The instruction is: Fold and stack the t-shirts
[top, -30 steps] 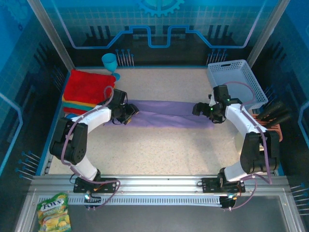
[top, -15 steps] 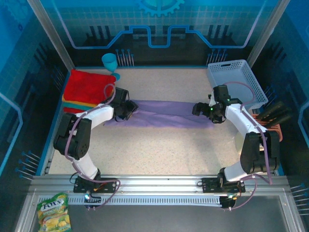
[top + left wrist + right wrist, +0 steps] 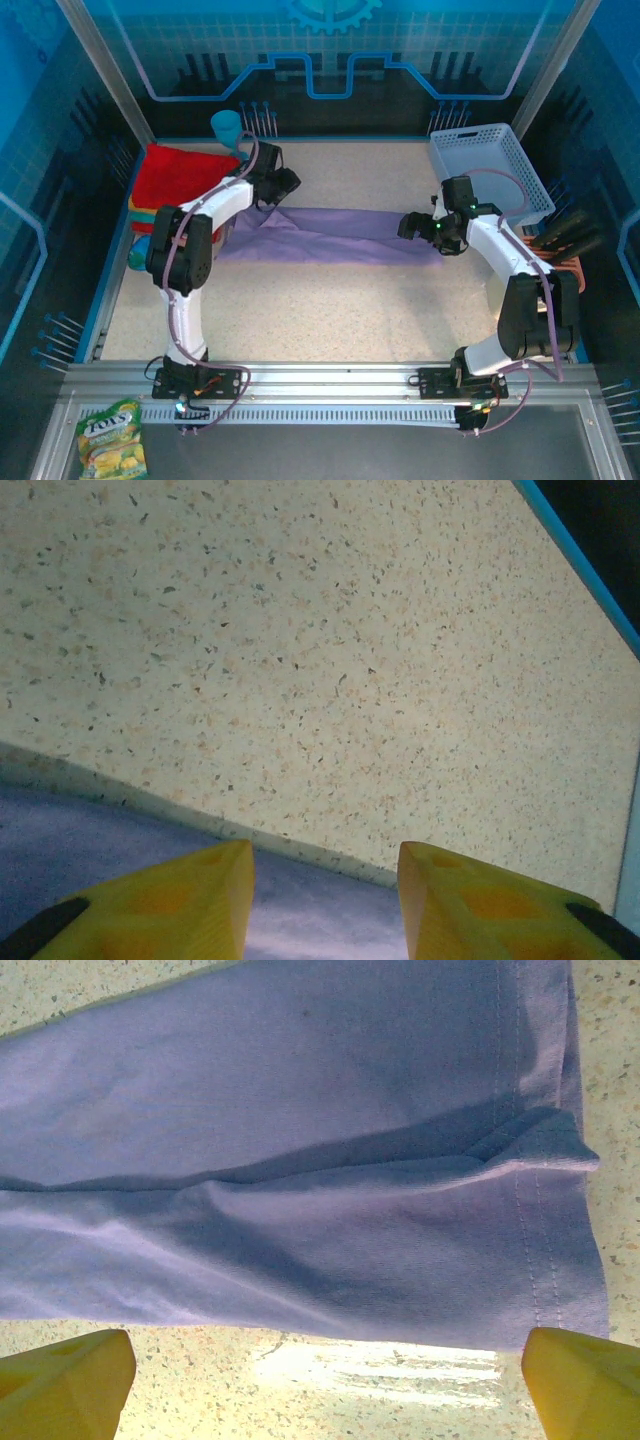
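Left gripper (image 3: 322, 880) swung rearward; soft lavender t-shirt (image 3: 340, 236) lies rumpled.

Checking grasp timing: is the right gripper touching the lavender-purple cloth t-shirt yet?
Cannot tell. In the right wrist view the right gripper stands open, fingertips at the hem of the lavender-purple cloth t-shirt; neither gap nor contact is plain.

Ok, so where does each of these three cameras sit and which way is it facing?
Top external: above and behind the arms, looking down at the table; both arms, left gripper and right gripper show.
Left wrist: on the left arm, looking along the table past its yellow fingers.
Right wrist: on the right arm, looking down at the purple shirt between its spread fingers.
Shared: the purple shirt appears in all three.
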Motion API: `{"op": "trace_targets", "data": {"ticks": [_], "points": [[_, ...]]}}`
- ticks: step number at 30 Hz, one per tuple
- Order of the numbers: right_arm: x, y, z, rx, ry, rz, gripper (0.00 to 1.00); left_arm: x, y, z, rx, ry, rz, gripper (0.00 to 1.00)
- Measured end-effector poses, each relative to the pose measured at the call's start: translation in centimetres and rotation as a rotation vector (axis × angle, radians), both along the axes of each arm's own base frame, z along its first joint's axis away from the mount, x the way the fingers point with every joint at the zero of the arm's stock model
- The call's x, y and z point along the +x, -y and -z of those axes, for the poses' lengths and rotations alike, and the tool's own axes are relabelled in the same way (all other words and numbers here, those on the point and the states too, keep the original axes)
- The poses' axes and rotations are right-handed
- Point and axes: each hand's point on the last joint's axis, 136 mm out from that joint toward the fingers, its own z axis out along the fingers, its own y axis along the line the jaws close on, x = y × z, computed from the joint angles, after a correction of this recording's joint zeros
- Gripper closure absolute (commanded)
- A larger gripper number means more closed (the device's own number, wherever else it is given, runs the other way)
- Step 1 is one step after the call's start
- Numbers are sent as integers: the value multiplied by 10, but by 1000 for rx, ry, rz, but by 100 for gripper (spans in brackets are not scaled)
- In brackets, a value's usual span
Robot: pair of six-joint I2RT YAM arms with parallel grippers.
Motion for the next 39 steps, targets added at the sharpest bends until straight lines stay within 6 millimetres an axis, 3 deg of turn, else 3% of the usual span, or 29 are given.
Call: {"op": "trace_targets", "data": {"ticks": [5, 11, 17, 31, 39], "points": [[-2, 0, -9, -3, 26, -11, 0, -20, -7, -4, 55, -39, 51, 53], [-3, -1, -12, 6, 31, -17, 0, -51, -21, -40, 166, -33, 161, 50], [-4, -4, -12, 25, 28, -24, 0, -60, -30, -53, 311, -35, 334, 47], [-5, -7, -13, 40, 26, -31, 0, -60, -28, 8, 374, -174, 498, 54], [-4, -6, -13, 43, 26, -28, 0, -64, -29, 15, 356, -213, 471, 55]]}}
